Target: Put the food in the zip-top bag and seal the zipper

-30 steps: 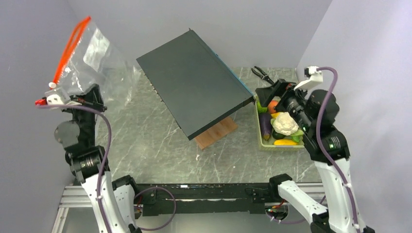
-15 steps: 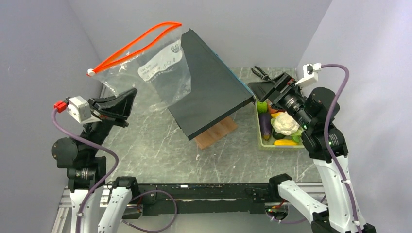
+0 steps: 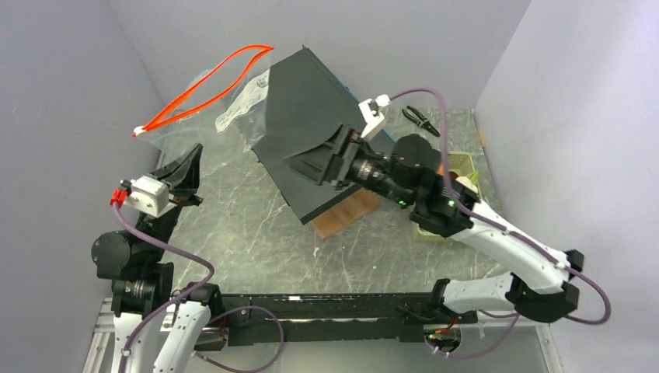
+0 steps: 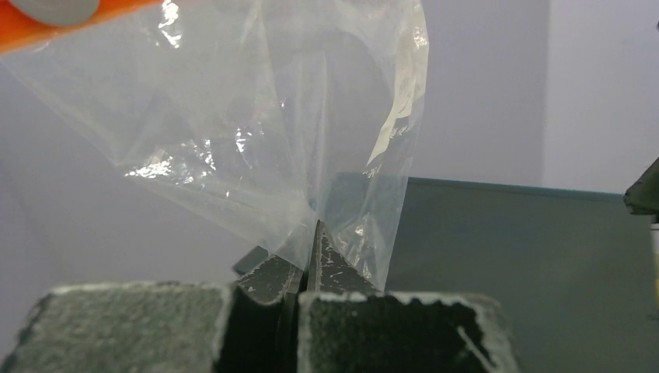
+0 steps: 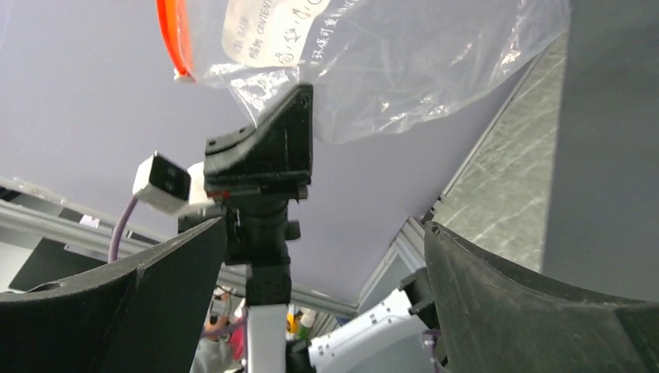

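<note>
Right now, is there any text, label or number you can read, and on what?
Only a little can be read.
White label patch on the zip-top bag: a few lines of writing, "CONTENT" can be made out, most of the rest is unclear.
No other writing shows in any view.
</note>
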You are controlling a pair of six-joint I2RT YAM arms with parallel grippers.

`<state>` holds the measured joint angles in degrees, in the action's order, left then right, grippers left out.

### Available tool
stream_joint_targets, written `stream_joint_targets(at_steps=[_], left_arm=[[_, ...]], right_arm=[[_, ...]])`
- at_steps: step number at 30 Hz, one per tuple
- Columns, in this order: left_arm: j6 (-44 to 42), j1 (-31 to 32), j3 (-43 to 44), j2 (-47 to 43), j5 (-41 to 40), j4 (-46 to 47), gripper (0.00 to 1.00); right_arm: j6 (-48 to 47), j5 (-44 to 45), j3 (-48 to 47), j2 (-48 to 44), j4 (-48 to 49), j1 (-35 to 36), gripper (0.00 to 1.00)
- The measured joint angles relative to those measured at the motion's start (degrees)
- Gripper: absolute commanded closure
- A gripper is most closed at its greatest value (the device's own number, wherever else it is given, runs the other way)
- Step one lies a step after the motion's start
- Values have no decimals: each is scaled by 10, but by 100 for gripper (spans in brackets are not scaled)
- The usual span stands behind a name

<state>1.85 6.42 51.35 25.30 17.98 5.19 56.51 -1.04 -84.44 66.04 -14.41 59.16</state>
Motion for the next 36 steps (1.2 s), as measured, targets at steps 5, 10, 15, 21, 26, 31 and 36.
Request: stream_joint_targets(at_steps=[5,10,15,21,26,31,36], left_arm=[[-78,0,-32,-47,-42,2,100],[-146,0,-67,-97,-87,5,100],[-186,0,-98,-143,-119,5,100],[-210,0,-101,-165,-139,-16,100],[-223,0,-110,-193,-151,-40,100],[-226,0,-118,-213,-159,-69,100],[-227,0,-121,-230,-165,-94,100]], right_arm=[[-2,68,-100,103,20,73,3],[-9,126,-178,176,46,118,4],[-9,204,-238,225,44,129,4],[-27,250,-352,306,32,128,7],[-45,267,-431,367,18,130,24],[-57,285,-475,416,1,135,32],[-73,302,-516,466,-17,140,87]])
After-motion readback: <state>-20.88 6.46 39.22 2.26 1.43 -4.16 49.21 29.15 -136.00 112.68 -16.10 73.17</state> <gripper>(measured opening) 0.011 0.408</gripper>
